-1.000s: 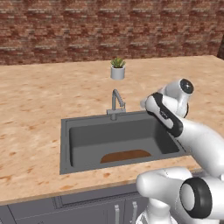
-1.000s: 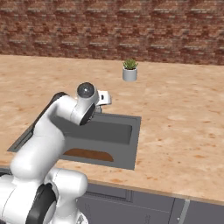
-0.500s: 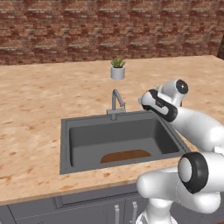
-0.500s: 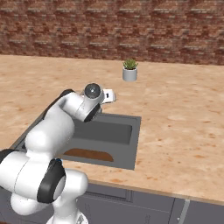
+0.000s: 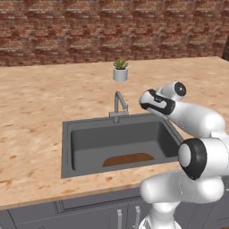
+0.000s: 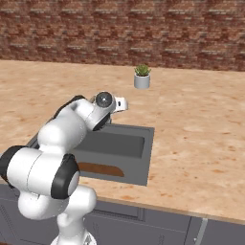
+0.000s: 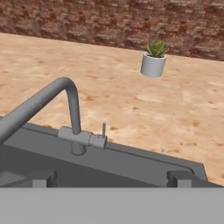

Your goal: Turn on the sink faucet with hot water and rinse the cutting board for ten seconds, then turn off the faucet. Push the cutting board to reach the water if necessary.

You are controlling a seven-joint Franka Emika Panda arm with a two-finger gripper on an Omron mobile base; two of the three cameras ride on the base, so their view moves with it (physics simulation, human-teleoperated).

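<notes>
We are on the first step, reaching for the grey metal gooseneck sink faucet (image 7: pixel 72 127) left of centre in the hand view; no water runs. Jaws stand wide apart, holding nothing. The reddish-brown wooden cutting board (image 5: pixel 128 159) lies at the front of the dark grey sink (image 5: pixel 67 152), low in frame. Next: close in on the thin side lever (image 7: pixel 104 130) and push it toward hot.

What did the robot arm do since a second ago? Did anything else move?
The arm's elbow swung out to the side and rose higher, while the gripper barely shifted, open and empty beside the sink faucet. Nothing was grabbed or let go. The cutting board stayed in the sink, the potted plant stayed put, and no water runs.
</notes>
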